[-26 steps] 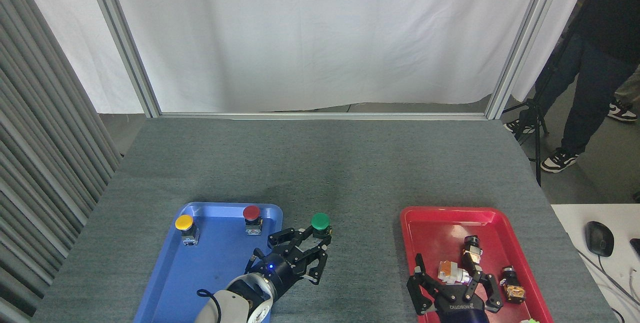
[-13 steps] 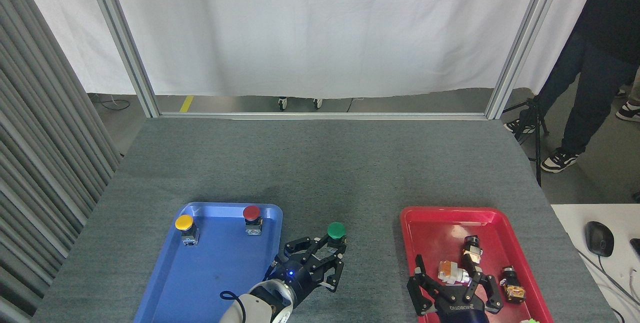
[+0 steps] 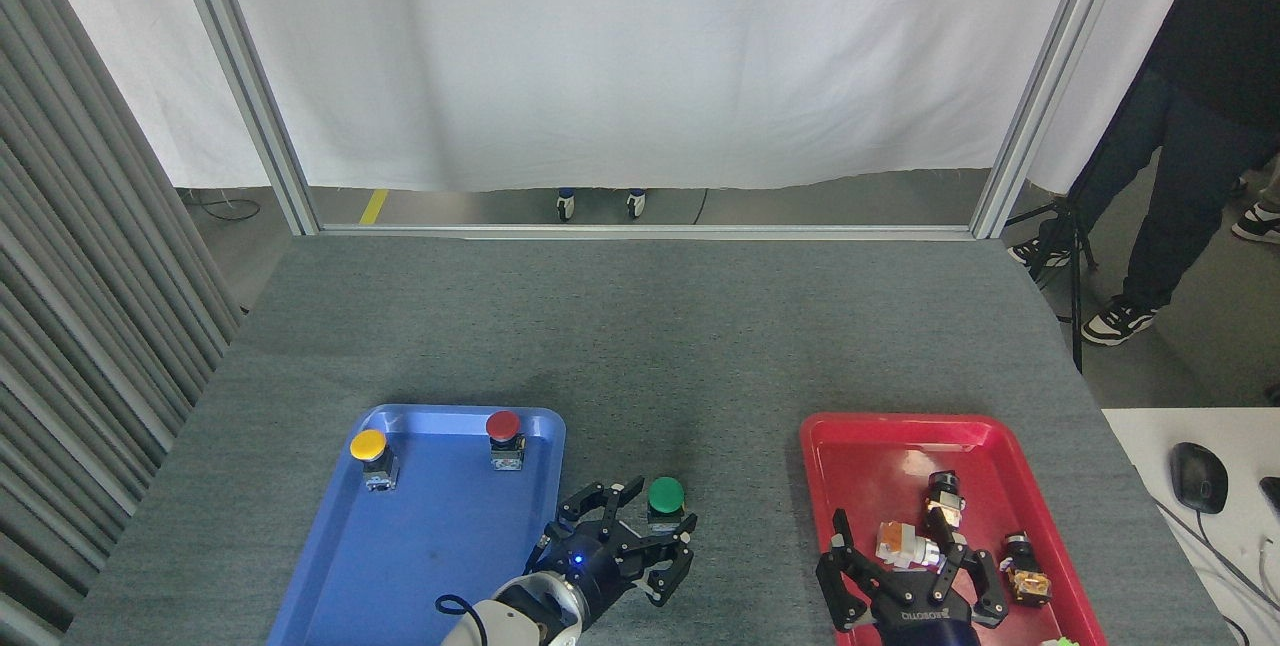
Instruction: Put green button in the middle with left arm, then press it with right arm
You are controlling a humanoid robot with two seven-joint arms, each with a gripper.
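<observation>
My left gripper (image 3: pixel 640 536) is black with jointed fingers, a small blue light, a white-grey wrist and a looped black cable. My right gripper (image 3: pixel 905 576) is black, bearing white lettering too small to read.

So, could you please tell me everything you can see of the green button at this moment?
The green button has a round, dark-green mushroom cap, smooth like plastic, on a short black-and-silver block base. It stands upright, cap up, on the grey felt-like tabletop, on the bare stretch between the blue tray and the red tray. The left gripper has its jointed fingers spread around the base; whether they touch it cannot be told.
</observation>
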